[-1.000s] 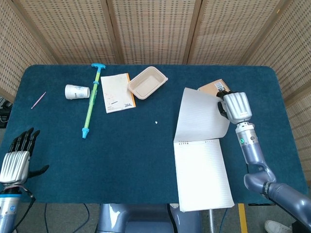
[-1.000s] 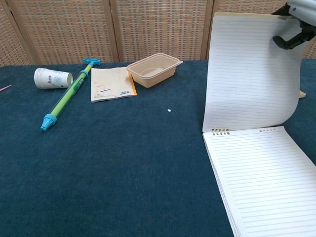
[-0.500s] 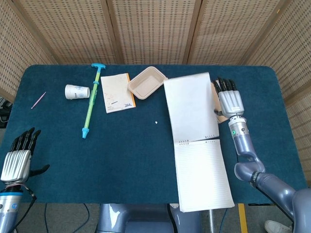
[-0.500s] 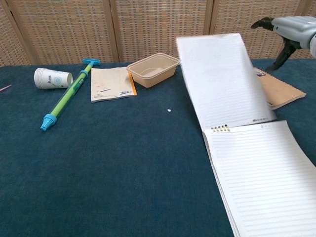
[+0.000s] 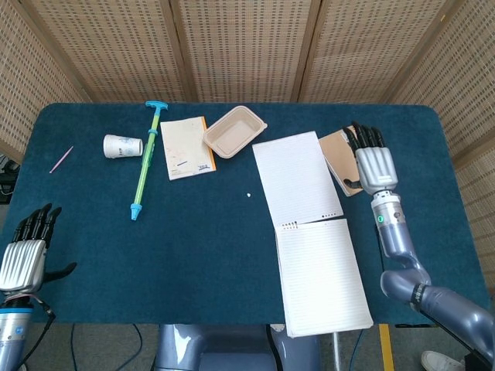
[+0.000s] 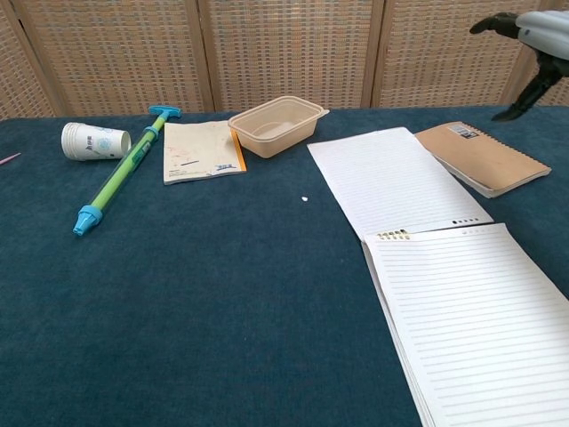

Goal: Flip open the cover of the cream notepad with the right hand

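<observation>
The cream notepad (image 5: 321, 270) (image 6: 471, 316) lies open at the front right of the table, lined pages up. Its cover (image 5: 298, 178) (image 6: 396, 181) lies flat on the cloth beyond the spiral binding, folded fully back. My right hand (image 5: 373, 161) (image 6: 529, 40) hovers to the right of the cover, above a brown notebook (image 5: 340, 154) (image 6: 480, 156), fingers spread and holding nothing. My left hand (image 5: 27, 251) hovers at the table's front left edge, fingers apart and empty; the chest view does not show it.
A beige tray (image 5: 234, 131) (image 6: 277, 124) sits just left of the flipped cover. Further left lie a cream booklet (image 5: 186, 147) (image 6: 203, 150), a green and blue pump (image 5: 146, 161) (image 6: 120, 173), a tipped paper cup (image 5: 123, 145) (image 6: 94, 140) and a pink stick (image 5: 61, 158).
The cover was held up by my right hand, then let go; it fell back away from the pad and now lies flat. The right hand opened and drew off to the right.
</observation>
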You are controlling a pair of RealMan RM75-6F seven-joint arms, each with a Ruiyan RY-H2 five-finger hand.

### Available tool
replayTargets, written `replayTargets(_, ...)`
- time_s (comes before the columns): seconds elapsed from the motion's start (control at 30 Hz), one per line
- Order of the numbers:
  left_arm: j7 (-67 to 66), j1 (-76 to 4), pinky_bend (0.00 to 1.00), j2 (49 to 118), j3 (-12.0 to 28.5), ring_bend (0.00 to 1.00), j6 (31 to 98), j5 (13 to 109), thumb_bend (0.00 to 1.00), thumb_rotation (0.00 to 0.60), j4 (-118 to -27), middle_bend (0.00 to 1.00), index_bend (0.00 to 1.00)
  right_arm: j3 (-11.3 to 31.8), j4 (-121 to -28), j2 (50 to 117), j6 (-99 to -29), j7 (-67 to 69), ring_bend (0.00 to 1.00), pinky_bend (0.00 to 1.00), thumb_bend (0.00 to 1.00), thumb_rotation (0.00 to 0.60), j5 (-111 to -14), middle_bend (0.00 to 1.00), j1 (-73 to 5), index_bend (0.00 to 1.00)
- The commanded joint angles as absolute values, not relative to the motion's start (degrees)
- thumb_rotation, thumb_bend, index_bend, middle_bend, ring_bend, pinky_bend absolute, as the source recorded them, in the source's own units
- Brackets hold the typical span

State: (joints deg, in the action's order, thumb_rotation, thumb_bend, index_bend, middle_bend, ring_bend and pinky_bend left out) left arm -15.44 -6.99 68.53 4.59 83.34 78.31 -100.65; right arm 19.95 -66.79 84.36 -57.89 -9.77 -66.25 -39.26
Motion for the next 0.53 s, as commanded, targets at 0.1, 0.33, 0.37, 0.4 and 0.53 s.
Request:
replayTargets(0.1, -14.98, -6.72, 0.08, 68.33, 4.32, 0.00, 83.48, 78.39, 0.12, 0.600, -100.67, 0.00, 0.01, 13.56, -76.69, 79.13, -67.63, -6.46, 0.00, 0.02, 0.00, 0.600, -70.52, 0.00, -29.28, 0.00)
replayTargets(0.33, -15.19, -6.56, 0.08, 68.48, 3.99, 0.00, 83.55, 78.54, 0.12, 0.600, -100.76, 0.00, 0.00, 6.59, -81.82, 75.17, -78.52, 0.21, 0.00, 0.01, 0.00, 0.600, -77.46, 0.00, -18.88, 0.00)
replayTargets(0.37, -15.33, -6.58, 0.08, 68.51, 3.97, 0.00, 83.59, 78.64, 0.12, 0.600, -100.87, 0.00, 0.00, 5.81, -82.15, 74.75, -79.63, 0.69, 0.00, 0.01, 0.00, 0.600, -78.35, 0.00, -17.80, 0.00)
replayTargets(0.4, -15.46, -6.61, 0.08, 68.52, 3.92, 0.00, 83.64, 78.85, 0.12, 0.600, -101.06, 0.00, 0.00, 5.06, -82.64, 74.31, -80.55, 0.95, 0.00, 0.01, 0.00, 0.600, -78.92, 0.00, -16.77, 0.00)
replayTargets(0.53, -16.23, -6.72, 0.06, 68.48, 3.69, 0.00, 83.88, 79.74, 0.12, 0.600, -101.84, 0.00, 0.00, 2.82, -85.87, 71.92, -83.33, 1.60, 0.00, 0.01, 0.00, 0.600, -80.88, 0.00, -13.42, 0.00)
